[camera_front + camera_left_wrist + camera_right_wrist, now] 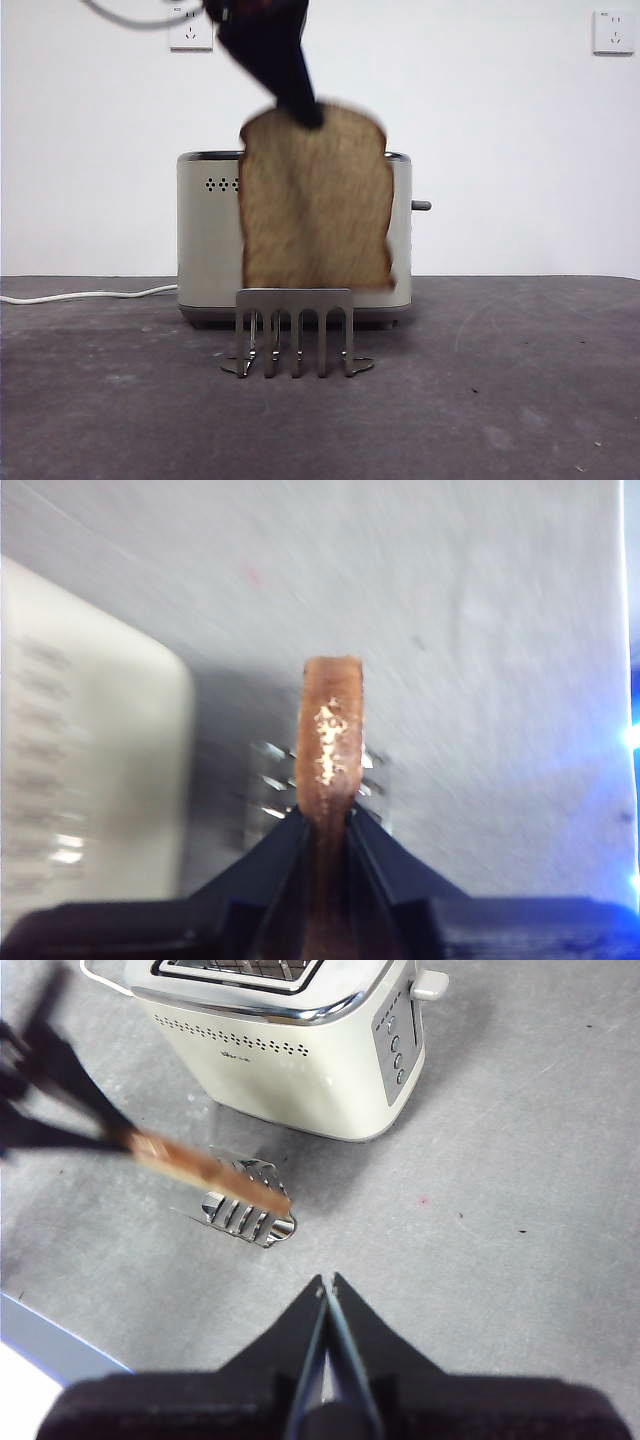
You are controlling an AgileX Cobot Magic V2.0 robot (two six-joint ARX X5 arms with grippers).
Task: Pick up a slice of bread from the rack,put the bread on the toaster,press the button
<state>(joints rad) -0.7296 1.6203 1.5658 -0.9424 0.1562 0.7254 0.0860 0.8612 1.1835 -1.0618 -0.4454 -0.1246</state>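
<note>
The rack is sitting empty at the toaster's six o'clock. The left gripper is clamping the slice of bread above it; the right gripper's jaws are resting together.

A bare test bench rather than a lived-in kitchen: a grey, scuffed table stands against a plain white wall with two white sockets. Only a toaster and toast rack stand on it, with a white cord trailing left.

One slice of bread, one rack, one toaster
</note>
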